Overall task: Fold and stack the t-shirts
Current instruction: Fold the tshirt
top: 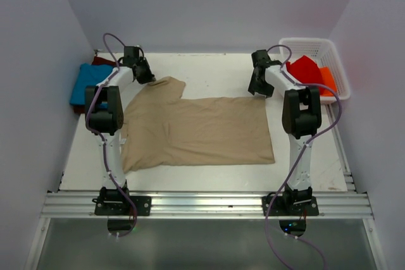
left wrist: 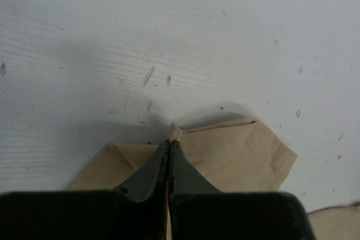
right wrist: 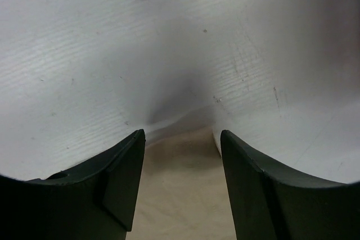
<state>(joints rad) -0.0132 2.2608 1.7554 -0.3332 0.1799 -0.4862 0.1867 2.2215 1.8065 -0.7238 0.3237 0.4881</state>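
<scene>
Beyond the tan t-shirt [top: 196,128], white basket [top: 316,47] right, blue t-shirt [top: 88,83] left

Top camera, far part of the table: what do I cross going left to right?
blue t-shirt → left gripper → tan t-shirt → right gripper → white basket with red cloth inside
</scene>
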